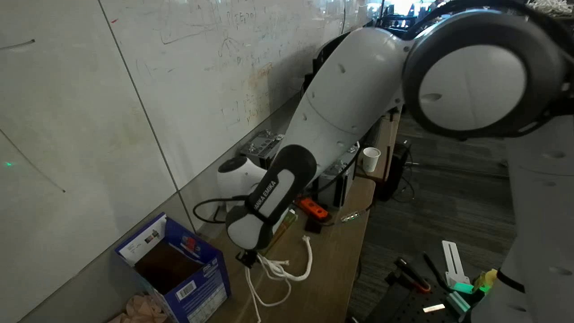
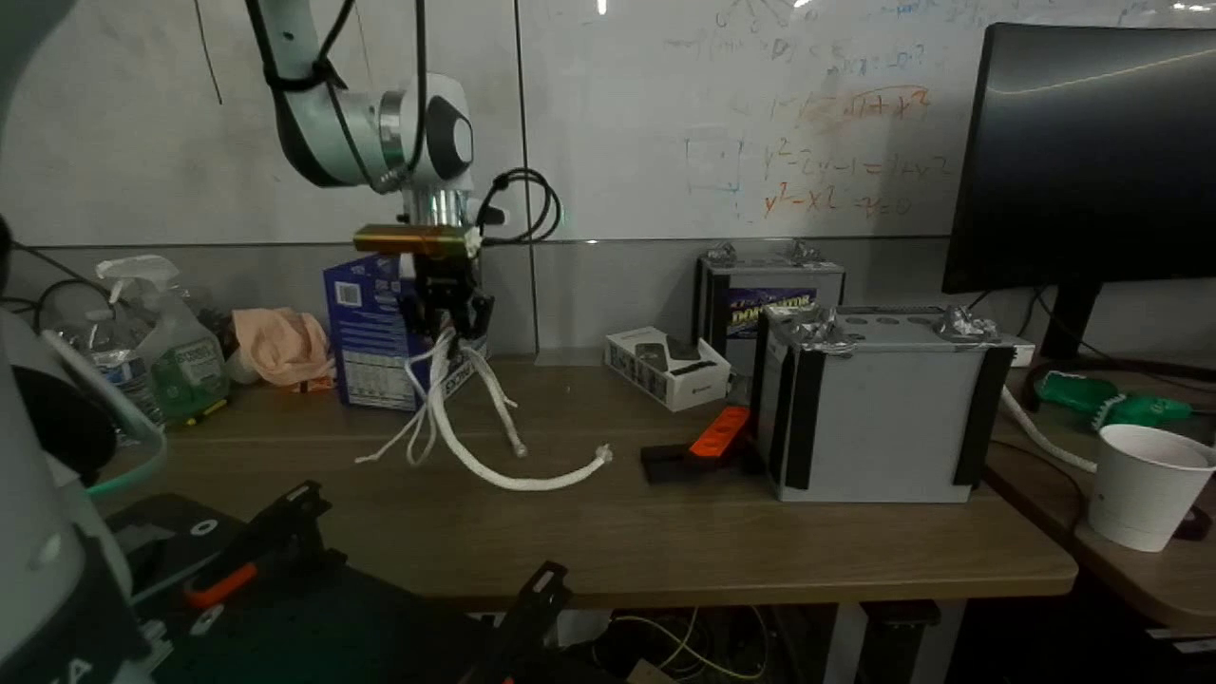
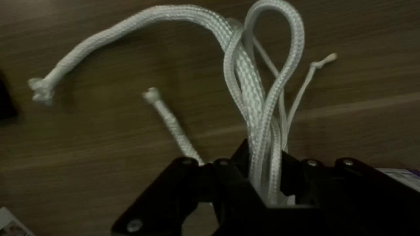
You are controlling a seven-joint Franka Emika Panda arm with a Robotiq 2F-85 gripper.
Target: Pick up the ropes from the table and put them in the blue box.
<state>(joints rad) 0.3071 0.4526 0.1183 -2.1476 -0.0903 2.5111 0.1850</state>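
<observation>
One blue box (image 1: 215, 278) stands on the left of the worktop (image 1: 334, 269) in both exterior views, near the wall (image 1: 101, 282), its top open. Right of it, the tool (image 1: 247, 259) is clamped on the bundle of white ropes (image 3: 247, 72), a loop and several tails spilling loose; whether the lowest tails touch the worktop, I cannot tell. The carry seems to be the step in hand. Best to rise straight up first, because the grip looks lower than the box's rim, then move across until every tail, even the thick one curling rightward, is over the opening; sink a little before releasing, or a tail may end up draped outside. Farther right, the stretch of worktop before the orange item (image 2: 720, 432) should give room for lifting; beyond that the grey case (image 2: 883, 418) would get in the way, and the worktop's long edge drops away to the floor (image 1: 448, 193).
</observation>
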